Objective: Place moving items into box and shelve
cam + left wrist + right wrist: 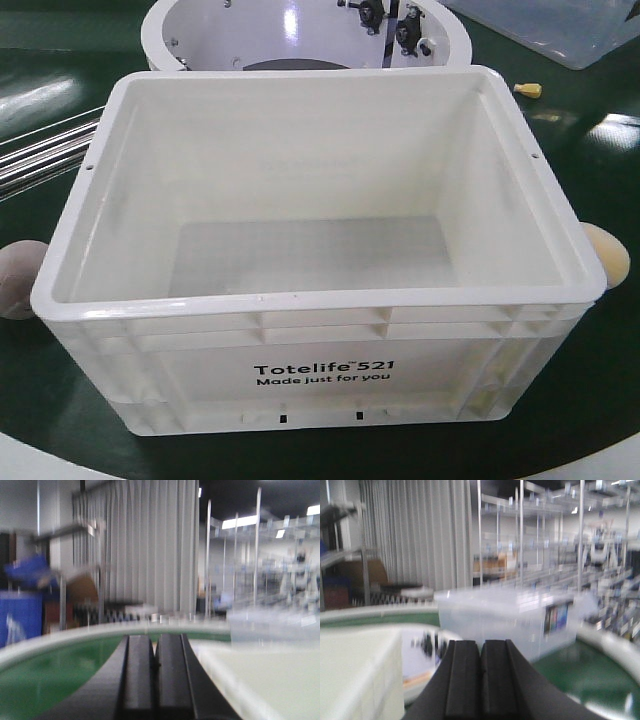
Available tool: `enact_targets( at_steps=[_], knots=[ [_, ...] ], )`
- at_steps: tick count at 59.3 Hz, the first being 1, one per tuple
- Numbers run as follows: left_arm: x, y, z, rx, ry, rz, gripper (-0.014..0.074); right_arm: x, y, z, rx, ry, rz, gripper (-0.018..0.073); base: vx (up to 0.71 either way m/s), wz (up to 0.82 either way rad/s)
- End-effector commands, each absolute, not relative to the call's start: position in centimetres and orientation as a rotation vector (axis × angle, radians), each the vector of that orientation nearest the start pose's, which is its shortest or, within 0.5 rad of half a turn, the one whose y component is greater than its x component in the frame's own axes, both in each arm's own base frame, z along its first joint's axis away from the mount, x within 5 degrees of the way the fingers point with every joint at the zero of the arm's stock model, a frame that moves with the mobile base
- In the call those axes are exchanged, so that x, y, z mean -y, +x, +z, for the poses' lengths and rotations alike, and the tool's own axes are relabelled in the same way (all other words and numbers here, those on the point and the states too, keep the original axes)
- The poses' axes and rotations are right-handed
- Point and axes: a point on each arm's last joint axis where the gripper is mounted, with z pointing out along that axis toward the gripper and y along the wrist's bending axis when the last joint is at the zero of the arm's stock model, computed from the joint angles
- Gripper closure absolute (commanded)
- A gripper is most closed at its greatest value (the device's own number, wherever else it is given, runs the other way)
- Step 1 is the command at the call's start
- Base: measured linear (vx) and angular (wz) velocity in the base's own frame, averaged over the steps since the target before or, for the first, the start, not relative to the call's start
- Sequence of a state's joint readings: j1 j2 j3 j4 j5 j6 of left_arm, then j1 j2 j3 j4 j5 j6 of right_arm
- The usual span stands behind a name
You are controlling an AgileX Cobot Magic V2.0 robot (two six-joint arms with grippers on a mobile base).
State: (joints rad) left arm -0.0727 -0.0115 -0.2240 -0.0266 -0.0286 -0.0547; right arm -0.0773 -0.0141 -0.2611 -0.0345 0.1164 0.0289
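Note:
A white open crate [320, 300] marked "Totelife 521" stands empty on the green surface [590, 380], filling the front view. A small yellow item [527, 90] lies beyond its far right corner. A beige rounded object [612, 256] shows at its right side and a grey-brown rounded one [18, 278] at its left, both partly hidden by it. My left gripper [155, 638] is shut and empty, left of the crate's wall [260, 680]. My right gripper [480, 644] is shut and empty, right of the crate [355, 670]. Neither gripper shows in the front view.
A white round housing [300, 30] with black fittings stands behind the crate, and it also shows in the right wrist view [420, 645]. A clear plastic bin [560, 25] sits at the far right, ahead of my right gripper [510, 620]. Metal rails [40, 150] lie at left.

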Motion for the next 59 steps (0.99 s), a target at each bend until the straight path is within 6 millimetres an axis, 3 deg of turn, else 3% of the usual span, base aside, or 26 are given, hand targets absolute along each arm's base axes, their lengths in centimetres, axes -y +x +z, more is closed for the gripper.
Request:
enact_targets(
  at_steps=[1, 8, 13, 20, 25, 32, 46, 53, 59],
  knots=[
    [0.0, 0.8, 34.1, -1.025, -0.011, -0.139, 0.0603, 0.1, 0.3, 34.4, -1.14, 0.034, -0.106, 0.0561, 0.0, 0.0],
    [-0.1, -1.3, 39.5, -0.965, 0.028, -0.072, 0.0603, 0.0, -1.5, 39.2, -1.075, 0.029, -0.125, 0.0561, 0.0, 0.0],
    [-0.1, -1.5, 42.9, -0.945, 0.076, 0.025, 0.0603, 0.1, -1.5, 41.9, -1.055, 0.017, -0.157, 0.0561, 0.0, 0.0],
    [0.0, -0.3, 47.4, -0.929, 0.097, 0.069, 0.0603, 0.2, 0.5, 45.7, -1.029, -0.013, -0.208, 0.0561, 0.0, 0.0],
    [0.1, 1.6, 49.2, -0.955, 0.099, 0.069, 0.0603, 0.3, 2.7, 47.3, -1.026, -0.028, -0.217, 0.0561, 0.0, 0.0],
    [0.3, 5.0, 49.5, -1.039, 0.105, 0.063, 0.0603, 0.5, 6.5, 47.2, -1.09, -0.033, -0.2, 0.0561, 0.0, 0.0],
    [0.7, 11.2, 46.7, -1.37, 0.069, -0.025, 0.058, 1.4, 13.1, 43.9, -1.45, -0.029, -0.221, 0.0541, 0.0, 0.0],
    [0.9, 13.6, 45.2, -1.513, 0.071, -0.028, 0.0501, 1.5, 14.8, 43.2, -1.49, -0.03, -0.211, 0.0482, 0.0, 0.0],
    [1.0, 14.9, 44.6, -1.556, 0.072, -0.029, 0.0374, 1.5, 15.6, 43.1, -1.485, -0.037, -0.211, 0.0384, 0.0, 0.0]
  ],
)
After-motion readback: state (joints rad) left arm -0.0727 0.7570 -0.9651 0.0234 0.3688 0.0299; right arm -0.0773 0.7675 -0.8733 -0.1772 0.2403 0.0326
